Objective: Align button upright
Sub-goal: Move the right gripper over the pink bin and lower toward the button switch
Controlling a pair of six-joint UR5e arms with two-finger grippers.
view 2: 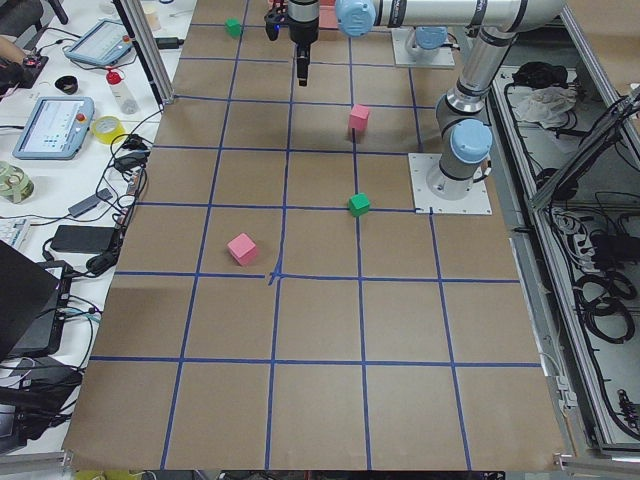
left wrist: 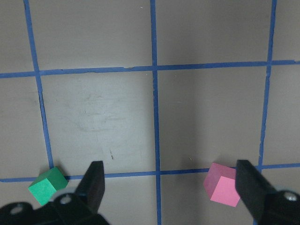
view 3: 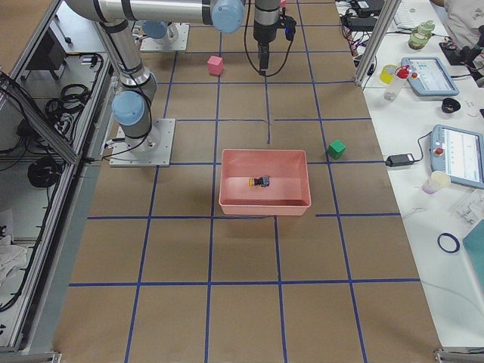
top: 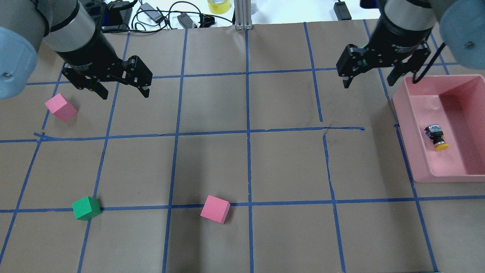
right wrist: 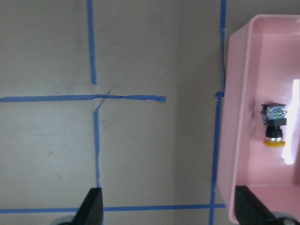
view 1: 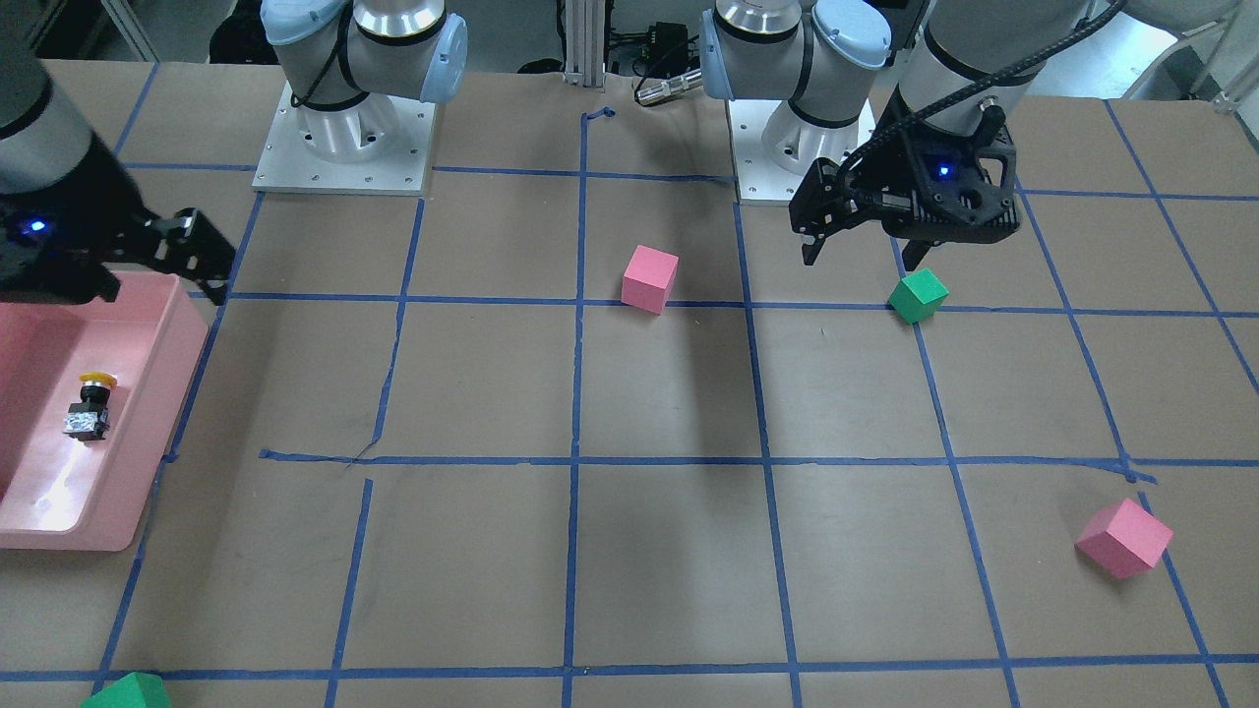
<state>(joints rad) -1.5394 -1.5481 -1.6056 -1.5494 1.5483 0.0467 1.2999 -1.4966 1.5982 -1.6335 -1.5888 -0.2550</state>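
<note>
Brown paper-covered table [top: 212,167] with a blue tape grid. A pink bin [top: 447,177] sits on the robot's right. 2 grippers, left gripper [top: 124,93] and right gripper [top: 367,81], hover spread wide, holding nothing. The button [top: 435,136] lies on its side inside the bin.

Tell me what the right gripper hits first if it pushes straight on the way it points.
Probably the bare table beside the pink tray: the right gripper points down, with the tray off to one side in the wrist view. Height is unclear.
</note>
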